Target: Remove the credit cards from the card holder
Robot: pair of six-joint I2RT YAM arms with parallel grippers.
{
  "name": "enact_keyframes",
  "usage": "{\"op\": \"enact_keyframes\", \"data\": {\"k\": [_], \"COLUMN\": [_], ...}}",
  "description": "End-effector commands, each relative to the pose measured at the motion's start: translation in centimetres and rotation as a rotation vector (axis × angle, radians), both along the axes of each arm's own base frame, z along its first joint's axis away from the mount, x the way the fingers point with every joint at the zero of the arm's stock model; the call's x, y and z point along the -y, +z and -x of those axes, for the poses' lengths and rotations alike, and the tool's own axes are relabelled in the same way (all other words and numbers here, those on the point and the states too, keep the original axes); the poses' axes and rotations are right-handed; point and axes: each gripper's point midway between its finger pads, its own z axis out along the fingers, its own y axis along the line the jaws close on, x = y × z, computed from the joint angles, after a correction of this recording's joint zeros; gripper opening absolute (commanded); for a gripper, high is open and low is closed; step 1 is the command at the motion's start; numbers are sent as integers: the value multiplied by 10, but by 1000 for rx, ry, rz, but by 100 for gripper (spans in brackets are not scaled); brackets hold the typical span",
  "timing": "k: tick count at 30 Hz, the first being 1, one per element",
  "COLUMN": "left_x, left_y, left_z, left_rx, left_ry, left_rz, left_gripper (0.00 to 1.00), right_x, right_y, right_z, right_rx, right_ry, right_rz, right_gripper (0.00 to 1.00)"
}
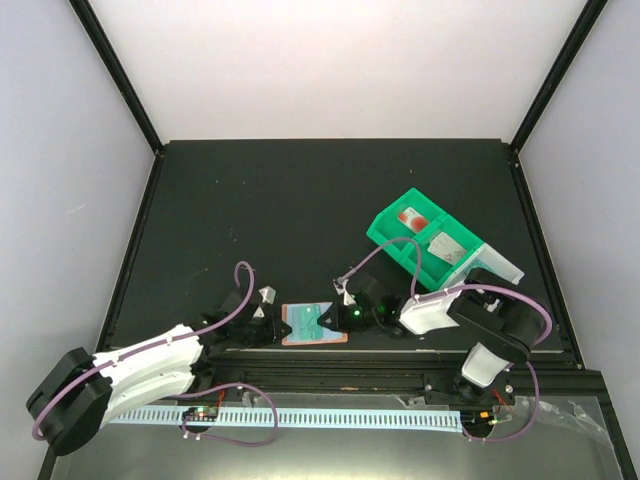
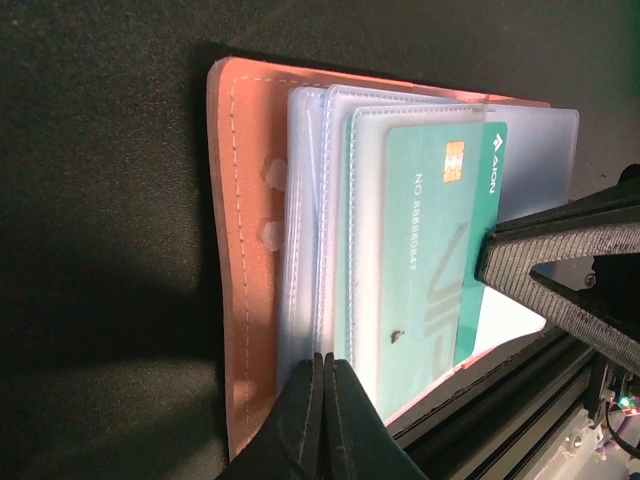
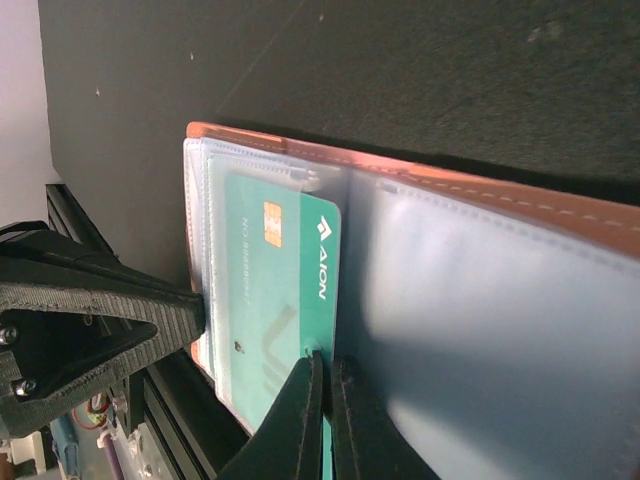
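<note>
The salmon-orange card holder [image 1: 300, 337] [image 2: 240, 250] [image 3: 500, 200] lies open on the dark mat near the front edge, its pale blue pockets [image 2: 310, 220] fanned out. A teal credit card [image 2: 430, 250] [image 3: 290, 290] sticks partly out of one pocket. My right gripper [image 1: 338, 312] [image 3: 328, 365] is shut on that card's exposed edge. My left gripper [image 1: 268, 312] [image 2: 328, 362] is shut, its tips pressing on the pockets at the opposite side. The edge of another teal card shows in a pocket beneath.
A green plastic bin [image 1: 385, 228] stands at the right rear of the holder, with a red-and-white item [image 1: 410, 216] and a pale grey flat item [image 1: 455, 248] in its compartments. The black front rail [image 2: 520, 390] runs right beside the holder.
</note>
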Motion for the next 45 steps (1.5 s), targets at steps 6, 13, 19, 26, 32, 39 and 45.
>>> {"op": "enact_keyframes", "data": {"k": [6,13,19,26,32,39,45], "left_x": [-4,-5,-5,-4,-5,-5,-4], "left_y": [-3,-3,-3,-1,-1,1,13], "left_z": [1,1,2,2,2,2,-1], "left_rx": [-8,-5,-7,-6,-3,-2,28], "left_ry": [15,19,20,17,17,17,19], "left_rz": [-13,-8,-2,0,-2,3,13], "left_gripper": [1,2,2,1,2,2,16], "right_x": [15,25,36,41,46,52,53], "right_y": [0,5,7,17,22,29,50], "right_z": [-7,-12,-17,-19,-19,-20,-21], "right_rx": [23,35,49,80,109,129,197], "right_ry": [-25,-42,-57,-50,-38,-49,7], "right_rz": [15,10,41,55,79,77,109], "right_gripper": [1,1,1,1,1,1,1]}}
